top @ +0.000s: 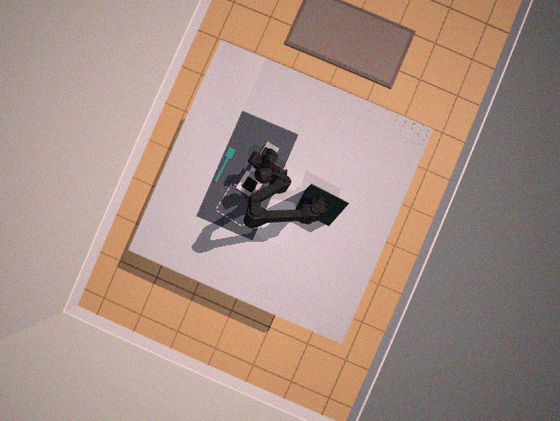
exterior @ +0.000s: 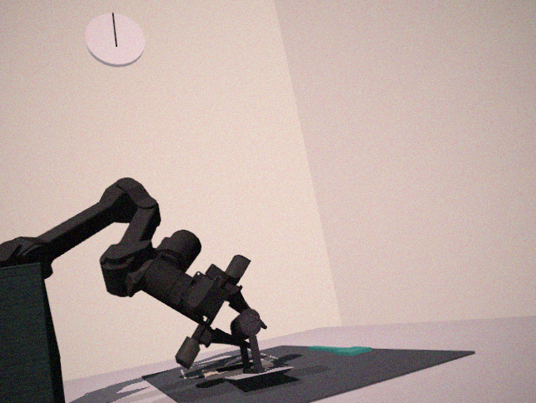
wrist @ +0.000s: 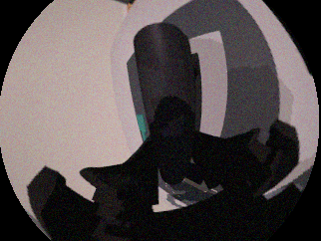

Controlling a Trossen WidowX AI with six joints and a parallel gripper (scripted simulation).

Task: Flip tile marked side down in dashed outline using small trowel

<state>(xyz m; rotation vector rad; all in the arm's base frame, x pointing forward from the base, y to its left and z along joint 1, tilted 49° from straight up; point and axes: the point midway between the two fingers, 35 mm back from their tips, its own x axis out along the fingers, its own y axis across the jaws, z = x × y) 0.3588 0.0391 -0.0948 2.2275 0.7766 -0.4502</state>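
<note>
The trowel (top: 271, 146) (exterior: 277, 370) (wrist: 214, 90) has a thick dark round handle above a flat pale blade. My gripper (top: 266, 164) (exterior: 247, 322) (wrist: 167, 131) is shut on that handle. The blade is low over the mat (top: 253, 124) (exterior: 433, 355) (wrist: 249, 80), slightly tilted, with a shadow under it. The pale tile (top: 249, 183) (exterior: 210, 374) shows its black square upward, just beside the trowel. Whether the blade touches it is hidden. The dashed outline (top: 217, 209) (exterior: 182, 374) is beside the tile, partly hidden by the arm and its shadow.
A teal flat-headed tool (top: 230, 153) (exterior: 346, 349) (wrist: 142, 125) lies along the mat's far edge. The arm stands on a dark green block (top: 335, 208) (exterior: 26, 329) on the pale table (top: 316, 280). A grey-brown rectangle (top: 348, 40) lies on the floor beyond the table.
</note>
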